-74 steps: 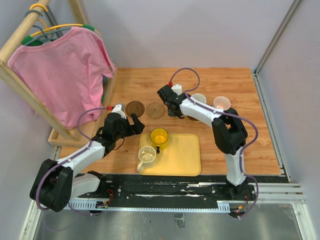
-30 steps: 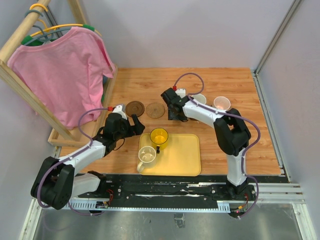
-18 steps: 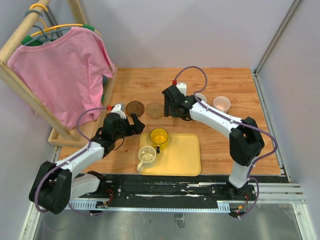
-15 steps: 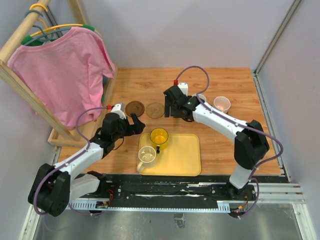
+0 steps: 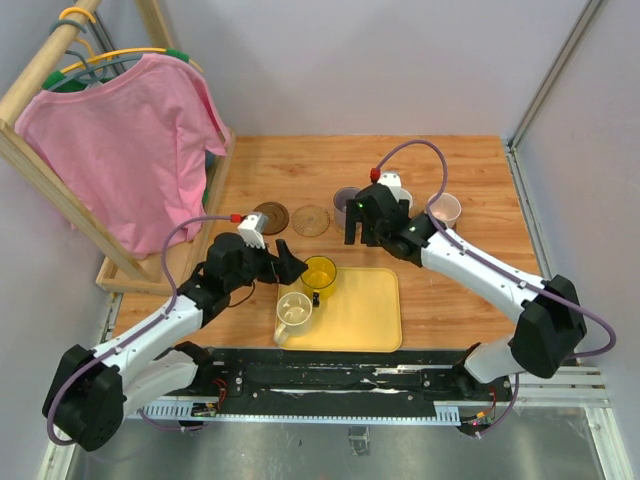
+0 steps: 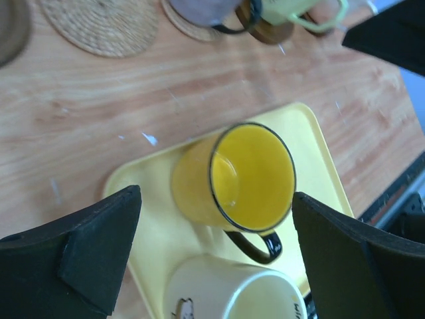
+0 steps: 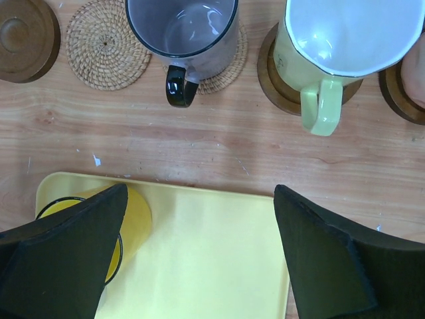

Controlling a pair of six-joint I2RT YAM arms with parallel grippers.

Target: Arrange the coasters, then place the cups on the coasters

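**Step in hand:** cup placement, which I judge three of five done.

**Layout:** On the wooden table (image 5: 300, 160) the yellow tray (image 5: 365, 310) holds two cups not yet moved.

**Left gripper:** Your left gripper (image 6: 216, 199) is spread wide and grasps nothing. Its fingers (image 6: 93, 246) frame the yellow cup (image 6: 249, 176), which stands upright at the tray's far left corner. The cup's handle points toward the cream cup (image 6: 232, 292) just beside it.

**Right gripper:** Your right gripper (image 7: 199, 189) is likewise released and empty, hanging over the tray's far edge, apart from the row beyond.

**Row:**
- The grey cup (image 7: 182, 30) sits on a woven coaster (image 7: 232, 56).
- The white cup (image 7: 345, 40) sits on a dark coaster (image 7: 272, 76).
- The pink cup (image 5: 443, 209) is at the right end.
- At the left end stand the bare woven coaster (image 7: 106, 43) and the bare dark coaster (image 7: 23, 36).

**Next move, as I judge it:** lower your left gripper, close across the yellow cup's wall clear of the handle, lift, and carry it to the bare woven coaster.

**Writing:** small print on the cream cup's side, too small to read; no brand seen elsewhere
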